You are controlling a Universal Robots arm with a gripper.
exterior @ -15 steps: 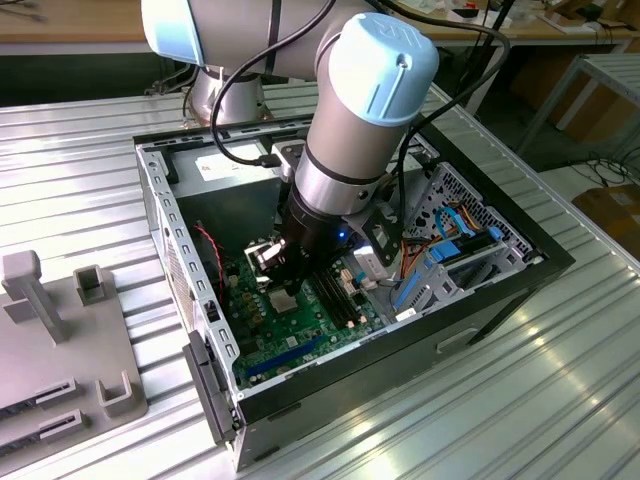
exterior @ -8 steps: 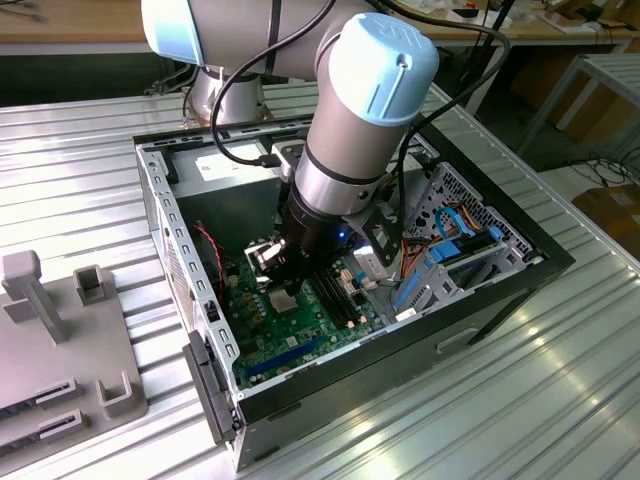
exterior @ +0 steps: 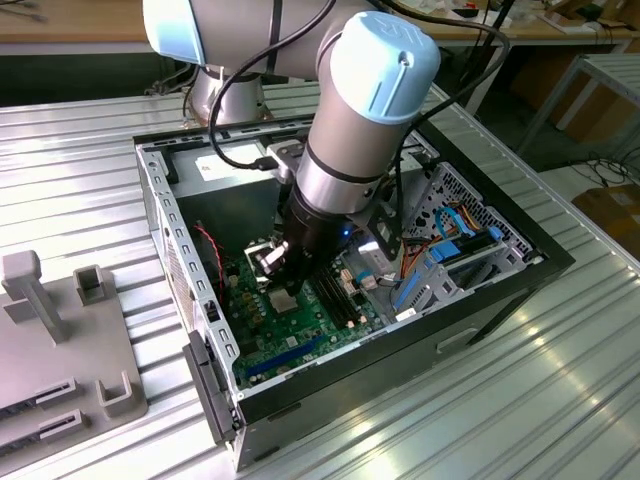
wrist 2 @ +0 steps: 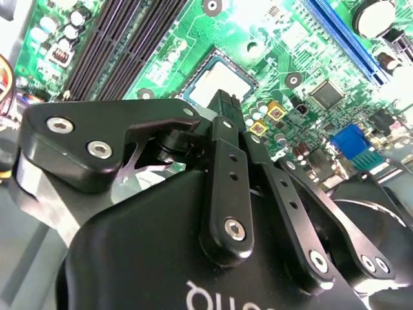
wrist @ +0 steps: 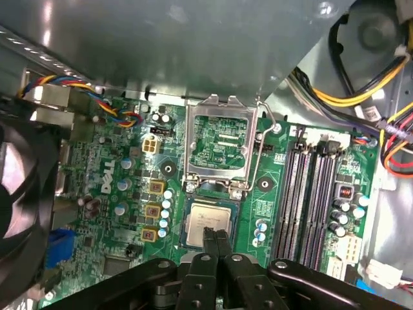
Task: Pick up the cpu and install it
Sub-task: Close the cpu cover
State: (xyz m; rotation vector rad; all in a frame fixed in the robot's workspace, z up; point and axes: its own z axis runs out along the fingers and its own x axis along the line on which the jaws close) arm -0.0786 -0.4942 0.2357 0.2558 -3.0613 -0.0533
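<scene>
**A:** where's the cpu (wrist: 208, 218) right now?

**B:** lower middle of the first wrist view, lying flat in the socket on the green motherboard (wrist: 129, 194), load plate (wrist: 218, 145) flipped up behind it.

**A:** and the gripper (wrist: 216, 237)?

**B:** jaws pinched together, tips right over the chip's near edge, holding nothing.

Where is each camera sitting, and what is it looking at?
Exterior view: off the arm, above the metal table, looking down into the open computer case; the arm and tool show.
First wrist view: on the arm, looking down at the green board and the cpu; the tool shows.
Second wrist view: on the arm, close behind the tool.
Both wrist views share the cpu.
</scene>
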